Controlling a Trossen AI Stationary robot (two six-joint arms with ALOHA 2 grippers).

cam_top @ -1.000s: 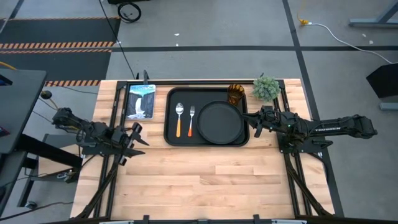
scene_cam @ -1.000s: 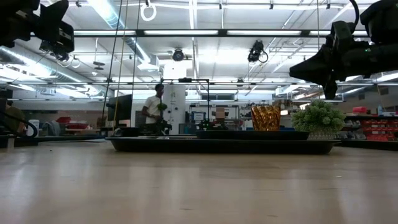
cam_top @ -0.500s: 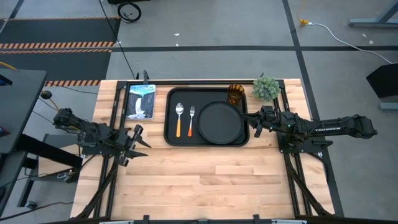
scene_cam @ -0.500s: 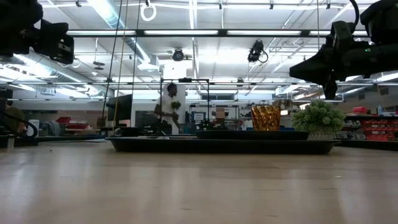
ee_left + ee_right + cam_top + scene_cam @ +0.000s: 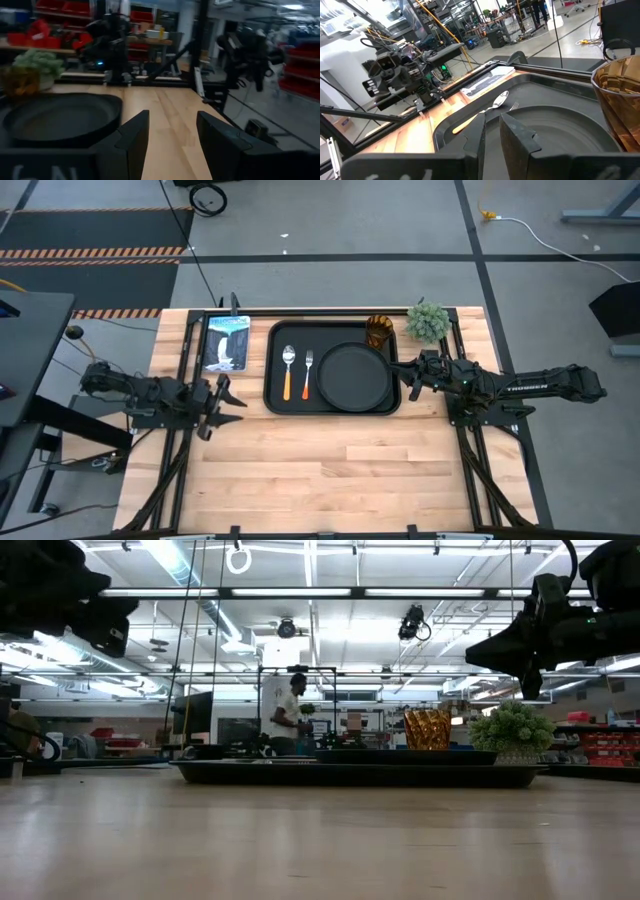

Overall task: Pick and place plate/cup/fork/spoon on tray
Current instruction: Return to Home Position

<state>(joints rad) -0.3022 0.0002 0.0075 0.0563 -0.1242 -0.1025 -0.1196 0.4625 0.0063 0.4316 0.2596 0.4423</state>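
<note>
The black tray (image 5: 272, 406) lies at the table's far middle. On it lie the round black plate (image 5: 354, 376), the fork (image 5: 308, 372) and the spoon (image 5: 288, 370), side by side left of the plate. The amber cup (image 5: 379, 330) stands in the tray's far right corner. My left gripper (image 5: 228, 402) is open and empty, just left of the tray and above the table. My right gripper (image 5: 393, 373) hovers at the tray's right edge beside the plate (image 5: 560, 135), its fingers a narrow gap apart and empty.
A small green plant (image 5: 427, 322) stands right of the cup at the far edge. A picture card (image 5: 226, 342) lies left of the tray. Bare wood (image 5: 330, 470) spans the table's near half. A person walks in the room beyond (image 5: 292, 720).
My left arm has drawn a little toward the tray and come lower, its gripper still open. The person in the room behind has walked to the right. My right arm and the things on the tray have kept still.
</note>
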